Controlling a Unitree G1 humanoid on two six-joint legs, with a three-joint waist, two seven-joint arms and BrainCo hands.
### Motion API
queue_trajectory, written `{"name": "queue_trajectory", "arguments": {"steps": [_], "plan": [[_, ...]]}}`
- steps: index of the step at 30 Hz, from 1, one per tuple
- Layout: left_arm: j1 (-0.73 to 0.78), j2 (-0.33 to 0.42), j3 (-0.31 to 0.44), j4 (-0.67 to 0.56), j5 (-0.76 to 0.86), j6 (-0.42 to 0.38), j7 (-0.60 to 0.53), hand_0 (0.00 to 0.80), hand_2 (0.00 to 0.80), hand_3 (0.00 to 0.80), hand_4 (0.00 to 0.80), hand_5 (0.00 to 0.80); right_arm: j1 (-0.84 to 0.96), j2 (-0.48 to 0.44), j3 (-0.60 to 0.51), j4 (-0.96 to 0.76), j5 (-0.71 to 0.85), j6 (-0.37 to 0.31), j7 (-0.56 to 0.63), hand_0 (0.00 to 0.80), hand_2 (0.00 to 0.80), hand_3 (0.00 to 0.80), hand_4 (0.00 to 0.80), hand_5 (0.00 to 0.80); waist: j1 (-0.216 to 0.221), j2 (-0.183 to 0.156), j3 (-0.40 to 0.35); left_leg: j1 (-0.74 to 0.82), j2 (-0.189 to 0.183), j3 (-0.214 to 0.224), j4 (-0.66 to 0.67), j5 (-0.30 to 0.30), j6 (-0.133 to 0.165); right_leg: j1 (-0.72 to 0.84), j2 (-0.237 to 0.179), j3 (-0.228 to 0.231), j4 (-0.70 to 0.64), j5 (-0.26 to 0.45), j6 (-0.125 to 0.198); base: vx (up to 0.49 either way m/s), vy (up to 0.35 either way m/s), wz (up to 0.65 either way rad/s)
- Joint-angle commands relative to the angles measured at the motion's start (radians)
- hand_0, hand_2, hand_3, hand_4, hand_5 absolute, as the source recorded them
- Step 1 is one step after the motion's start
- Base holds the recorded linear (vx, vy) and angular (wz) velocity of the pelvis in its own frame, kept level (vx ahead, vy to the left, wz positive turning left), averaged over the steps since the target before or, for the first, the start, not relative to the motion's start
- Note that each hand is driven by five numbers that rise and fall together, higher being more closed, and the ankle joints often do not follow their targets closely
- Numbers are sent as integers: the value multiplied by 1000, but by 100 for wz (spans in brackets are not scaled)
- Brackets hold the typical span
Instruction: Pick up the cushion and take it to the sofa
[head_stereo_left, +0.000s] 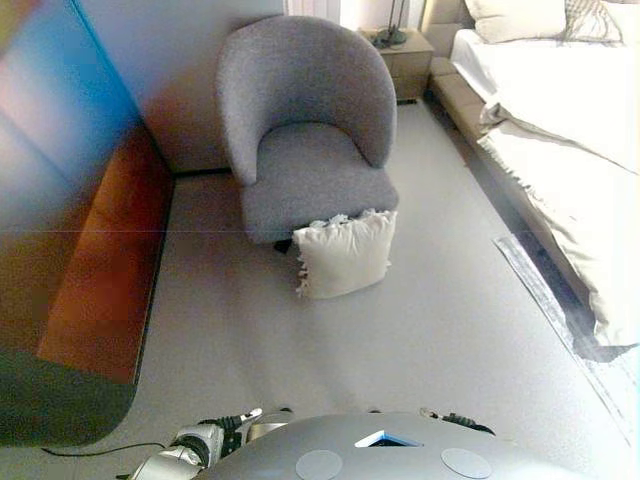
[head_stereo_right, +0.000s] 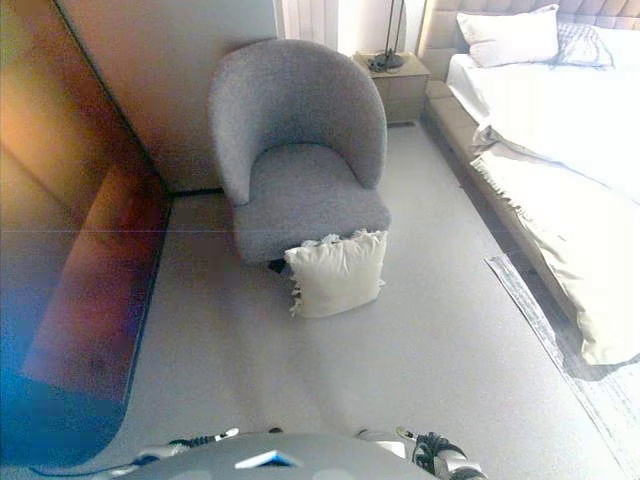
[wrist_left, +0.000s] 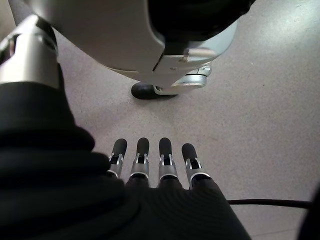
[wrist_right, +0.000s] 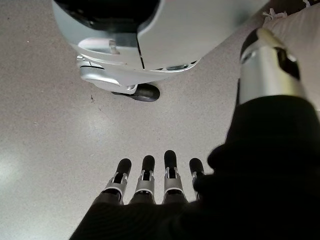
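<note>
The white cushion is standing on the floor, leaning on the grey chair. We are keeping our left hand and right hand far from it, fingers straight, holding nothing.

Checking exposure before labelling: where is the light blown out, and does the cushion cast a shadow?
Left eye view: the bed is washed out white by strong light. Right eye view: the same glare, and the cushion leaning on the armchair casts only a faint shadow on the floor.
</note>
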Motion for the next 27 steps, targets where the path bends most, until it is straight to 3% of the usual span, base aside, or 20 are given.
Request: {"name": "queue_trajectory", "arguments": {"steps": [1, 2, 4, 7, 10, 11, 13, 17, 21, 24, 25, 27], "plan": [[-66, -8, 30, 23, -42, -70, 33, 0, 0, 0, 0, 0, -103, -16, 13, 34, -30, 3, 10, 0, 0, 0, 0, 0, 46, -92, 73, -124, -60, 17, 443, -132, 76, -81, -53, 18, 88, -6, -23, -57, -214, 0], [-68, -18, 34, 20, -45, -77, 28, 0, 0, 0, 0, 0, -111, -28, 21, 22, -27, 27, 5, 0, 0, 0, 0, 0, 55, -90, 94, -189, -66, 15, 584, -116, 71, -85, -49, 21, 103, -7, -39, -44, -178, -6], [-64, -34, 29, 13, -51, -76, 18, 0, 0, 0, 0, 0, -118, -41, 26, 5, -17, 58, -3, 0, 0, 0, 0, 0, 71, -84, 112, -263, -76, 4, 627, -67, 60, -88, -44, 29, 122, -13, -44, 16, -90, -25], [-46, -40, 39, 21, -83, -80, 38, 0, 0, 0, 0, 0, -116, -46, 15, 2, -19, 56, -10, 0, 0, 0, 0, 0, 97, -49, 138, -251, -48, -15, 434, 20, 37, -38, -15, 27, 146, -69, -40, 214, 22, -37], [-21, -37, 51, 25, -47, -70, 38, 0, 0, 0, 0, 0, -110, -41, 20, 13, -39, 40, -2, 0, 0, 0, 0, 0, 109, -7, 144, -253, -2, -21, 208, 146, -3, 7, 48, 41, 156, -121, -54, 395, 29, -19], [-8, -33, 51, 28, -31, -69, 29, 0, 0, 0, 0, 0, -107, -37, 24, 17, -32, 36, -4, 0, 0, 0, 0, 0, 119, 8, 146, -269, 13, -27, 132, 201, -20, 31, 80, 55, 167, -149, -63, 503, 13, -3], [7, -32, 53, 32, -27, -73, 19, 0, 0, 0, 0, 0, -103, -28, 25, 26, -33, 24, -8, 0, 0, 0, 0, 0, 132, 16, 151, -279, 27, -40, 53, 243, -31, 67, 111, 90, 193, -196, -78, 548, 23, -1], [33, -37, 70, 53, -18, -78, 4, 0, 0, 0, 0, 0, -92, -13, 23, 39, -57, 37, -9, 0, 0, 0, 0, 0, 147, 19, 146, -285, 46, -50, -61, 209, -31, 99, 124, 139, 255, -272, -88, 589, 46, -21], [50, -42, 98, 87, -3, -77, -6, 0, 0, 0, 0, 0, -67, 0, 5, 67, -84, 55, -8, 0, 0, 0, 0, 0, 145, 20, 139, -283, 74, -35, -78, 143, -23, 121, 107, 149, 337, -343, -87, 725, 108, 0], [52, -35, 125, 101, -32, -76, -11, 0, 0, 0, 0, 0, -61, 13, -15, 93, -103, 45, -20, 0, 0, 0, 0, 0, 143, 14, 127, -264, 59, -43, -31, 94, 5, 108, 57, 138, 442, -362, -36, 697, 171, -10], [52, -30, 136, 102, -31, -80, -14, 0, 0, 0, 0, 0, -60, 16, -23, 92, -105, 40, -24, 0, 0, 0, 0, 0, 143, 7, 122, -266, 49, -52, 3, 88, 15, 104, 39, 143, 479, -344, -17, 692, 137, -39], [45, -6, 150, 93, -13, -101, -45, 0, 0, 0, 0, 0, -47, 21, -44, 79, -105, 16, -17, 0, 0, 0, 0, 0, 140, -27, 96, -284, 1, -36, 113, 50, 67, 109, 0, 146, 566, -255, 29, 644, 100, -37]]}}
